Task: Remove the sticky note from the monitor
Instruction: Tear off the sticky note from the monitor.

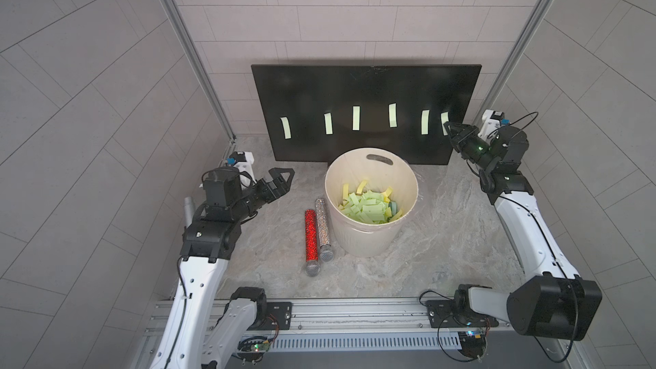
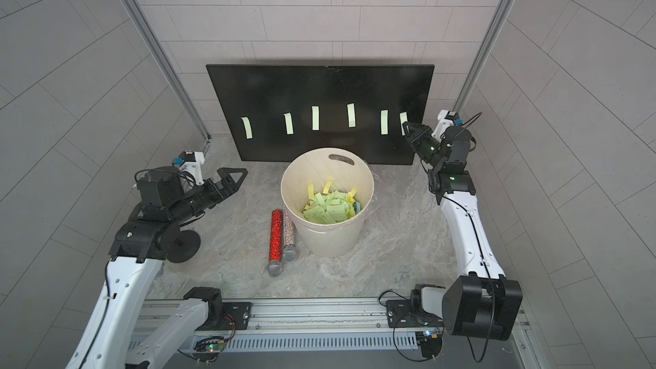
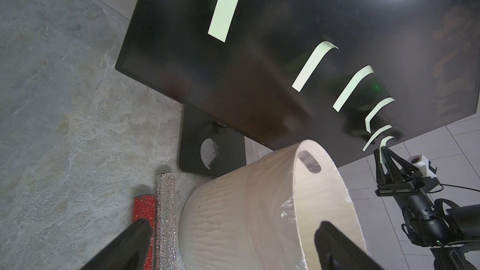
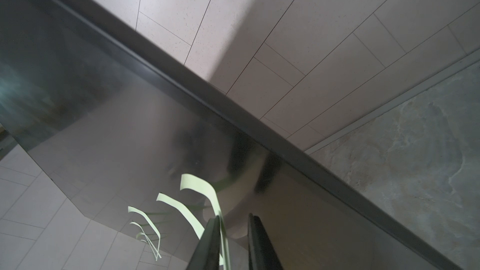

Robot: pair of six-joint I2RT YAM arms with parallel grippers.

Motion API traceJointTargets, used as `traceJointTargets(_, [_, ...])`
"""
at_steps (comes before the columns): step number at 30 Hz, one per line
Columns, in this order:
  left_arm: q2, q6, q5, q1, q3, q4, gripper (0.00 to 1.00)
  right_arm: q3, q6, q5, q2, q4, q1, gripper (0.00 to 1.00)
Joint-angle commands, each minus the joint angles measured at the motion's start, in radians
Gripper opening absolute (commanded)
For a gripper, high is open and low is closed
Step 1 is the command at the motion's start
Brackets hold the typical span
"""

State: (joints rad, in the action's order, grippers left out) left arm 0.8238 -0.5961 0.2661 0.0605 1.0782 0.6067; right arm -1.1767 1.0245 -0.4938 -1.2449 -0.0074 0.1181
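The monitor (image 1: 365,90) (image 2: 319,86) leans at the back with several pale green sticky notes in a row on its face. My right gripper (image 1: 448,126) (image 2: 407,125) (image 4: 233,216) is at the rightmost sticky note (image 1: 444,120) (image 4: 207,190), near the screen's right edge. The note's free curled end passes between the jaws and lies against one finger; a narrow gap separates it from the other finger. The note's upper end is still on the screen. My left gripper (image 1: 282,175) (image 3: 233,224) hangs wide open and empty, left of the bucket.
A cream bucket (image 1: 371,236) (image 3: 233,203) holding several loose green and yellow notes stands in front of the monitor. A red glitter microphone (image 1: 311,239) and a silver one (image 1: 323,228) lie on the table to its left. The monitor's black stand (image 3: 189,138) sits behind the bucket.
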Motion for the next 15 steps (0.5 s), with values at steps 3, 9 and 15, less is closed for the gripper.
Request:
traceJointTargets(3, [-0.012,-0.004,0.015,-0.005,0.028,-0.009,1.0,-0.024,-0.006,-0.004,0.01,0.001,0.004,0.04])
traceJointTargets(9, [-0.018,-0.007,0.016,-0.005,0.029,-0.004,1.0,-0.023,-0.006,-0.005,0.022,-0.007,0.006,0.0])
traceJointTargets(15, [-0.022,-0.009,0.021,-0.005,0.026,0.004,1.0,-0.013,-0.003,-0.005,0.042,-0.018,0.006,0.0])
